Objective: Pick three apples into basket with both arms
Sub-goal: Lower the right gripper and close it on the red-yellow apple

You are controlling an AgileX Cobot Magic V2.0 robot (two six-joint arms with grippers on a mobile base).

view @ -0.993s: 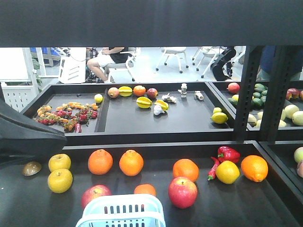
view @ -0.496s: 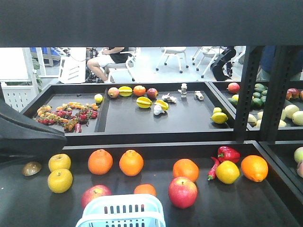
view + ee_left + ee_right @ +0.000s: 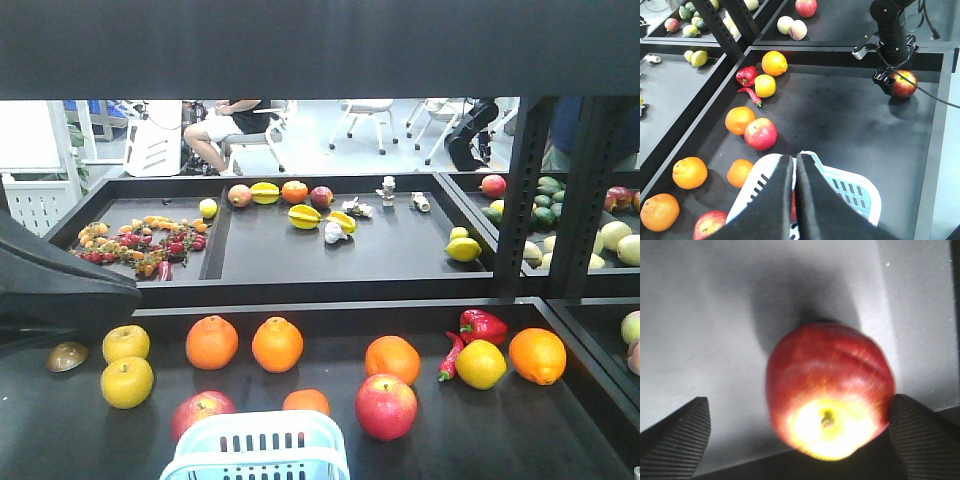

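Looking smooth and shiny: the red apple (image 3: 829, 390) skin. Looking ridged and dull: the black pads (image 3: 675, 440) of the right gripper (image 3: 800, 440). Looking like smooth pale plastic: the slotted basket (image 3: 852, 190). Looking flat, dark and matt: the tray floor (image 3: 840, 120).

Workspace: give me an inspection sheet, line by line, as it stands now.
Surface: black tray table, bare in the middle.
Job's things: basket near the front edge; one apple beside it, another at its left, a third out to the right.
Clutter: oranges, yellow fruit, lemon, red peppers.
Grippers: left claw shut, over the basket; right claw open, fingers either side of the third apple, one seemingly touching it.
Cables: a black cable runs from the right arm across the tray.
Surroundings: more fruit trays behind, chairs and a seated person.
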